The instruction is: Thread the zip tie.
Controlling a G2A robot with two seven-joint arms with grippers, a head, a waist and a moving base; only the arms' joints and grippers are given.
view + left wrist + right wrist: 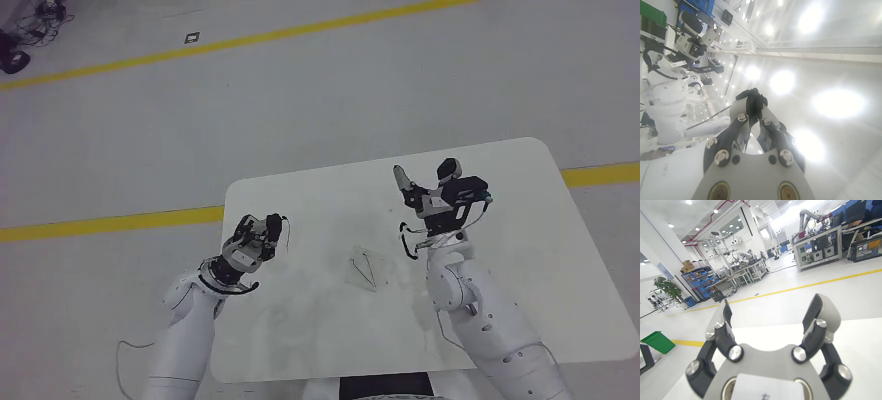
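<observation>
My left gripper (260, 234) is held over the left edge of the white table (520, 210) and points upward. In the left wrist view the left gripper (753, 96) is shut on a thin black zip tie (755, 106), bunched between the pads. A fine black loop of the zip tie (287, 228) curls out beside the fingers. A second thin strip (367, 268), bent into a narrow triangle, lies flat on the table between the arms. My right gripper (424, 176) hangs above the table's back middle. The right gripper (771, 300) is open, with nothing between its ribbed pads.
The table's rounded far edge (848, 321) lies just ahead of the right gripper. A green bin (658, 342) stands on the floor to the table's left. Yellow floor lines (110, 222) run past the table. Bare tabletop stretches to the right.
</observation>
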